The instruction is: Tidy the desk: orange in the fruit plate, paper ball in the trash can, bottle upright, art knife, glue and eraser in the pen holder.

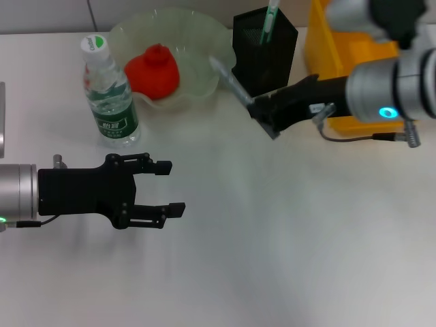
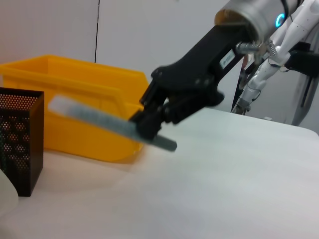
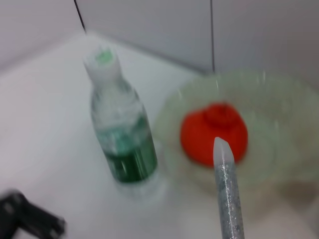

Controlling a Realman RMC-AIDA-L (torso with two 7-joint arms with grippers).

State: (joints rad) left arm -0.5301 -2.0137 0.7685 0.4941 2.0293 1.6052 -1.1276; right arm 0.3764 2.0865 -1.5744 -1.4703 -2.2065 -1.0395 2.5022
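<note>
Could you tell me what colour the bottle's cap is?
The bottle has a pale green and white cap, clearest in the head view.

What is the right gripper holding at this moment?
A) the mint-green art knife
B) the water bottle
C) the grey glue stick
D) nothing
C: the right gripper is shut on the grey glue stick, held in the air beside the pen holder, while the art knife already stands in the holder and the bottle stands upright on the table.

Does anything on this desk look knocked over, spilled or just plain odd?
Nothing is spilled or toppled. The bottle stands upright and the orange sits in the fruit plate. The only odd sight: the right gripper holds the glue slanted in mid-air.
</note>
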